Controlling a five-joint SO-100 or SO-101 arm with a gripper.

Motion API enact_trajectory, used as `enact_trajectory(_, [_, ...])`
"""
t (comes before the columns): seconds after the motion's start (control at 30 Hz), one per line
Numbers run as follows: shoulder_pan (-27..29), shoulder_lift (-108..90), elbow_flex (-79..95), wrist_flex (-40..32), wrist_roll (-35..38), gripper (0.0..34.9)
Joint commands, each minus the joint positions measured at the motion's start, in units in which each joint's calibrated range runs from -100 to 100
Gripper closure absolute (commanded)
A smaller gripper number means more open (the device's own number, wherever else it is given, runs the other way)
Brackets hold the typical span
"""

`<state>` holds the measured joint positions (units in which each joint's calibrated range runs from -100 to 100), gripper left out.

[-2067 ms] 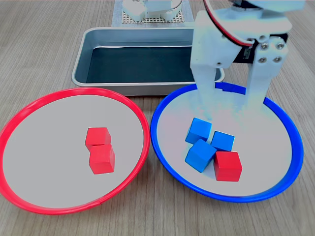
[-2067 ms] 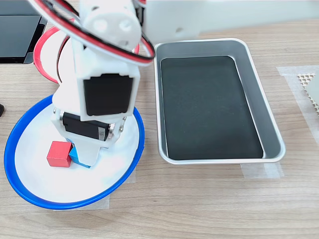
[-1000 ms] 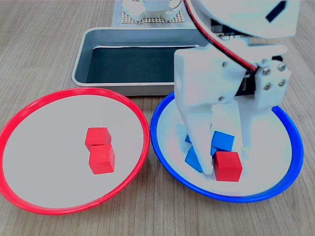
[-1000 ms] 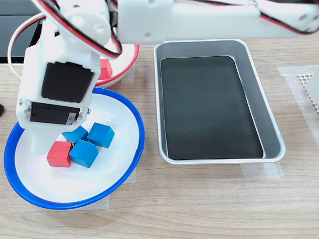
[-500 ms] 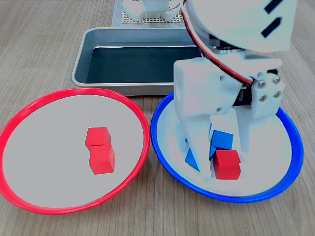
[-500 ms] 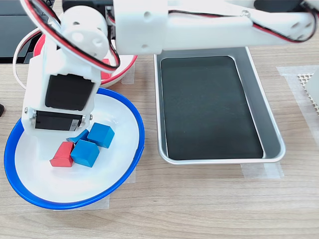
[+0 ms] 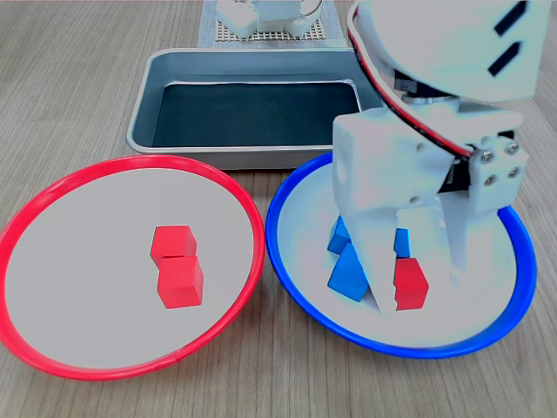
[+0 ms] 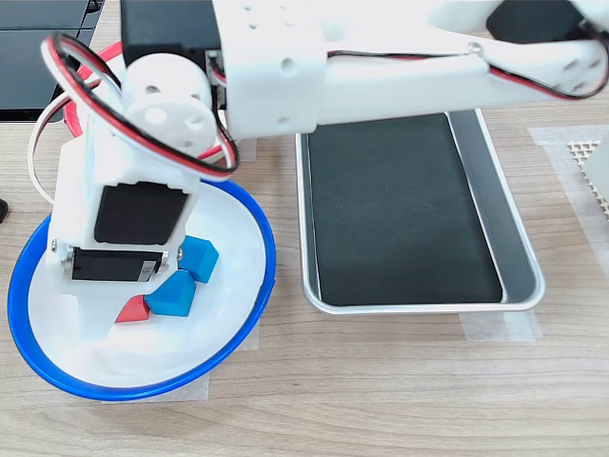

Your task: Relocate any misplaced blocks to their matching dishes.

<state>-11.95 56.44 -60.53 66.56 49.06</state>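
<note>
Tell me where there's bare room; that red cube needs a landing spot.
The red-rimmed round dish is bare across the first exterior view's left and front; only two red cubes sit near its middle. The rectangular grey metal tray holds nothing. The blue-rimmed dish is crowded: blue cubes, one red cube, and the white gripper around it.

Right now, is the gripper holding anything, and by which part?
The gripper stands astride the red block in the blue-rimmed dish, its fingers open around it. The fingers are not actually pressing it yet.

Blue cubes (image 7: 352, 270) crowd the pincer (image 7: 418, 292) – tray (image 7: 148, 113) bare
</note>
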Motion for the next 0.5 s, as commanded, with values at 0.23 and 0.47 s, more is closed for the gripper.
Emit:
enact_trajectory(0.23, [-0.2,-0.6,-1.1,1.6,-0.3,18.1])
enact_trajectory(0.47, [-0.1,-0.7,-0.6,2.7,-0.3,18.1])
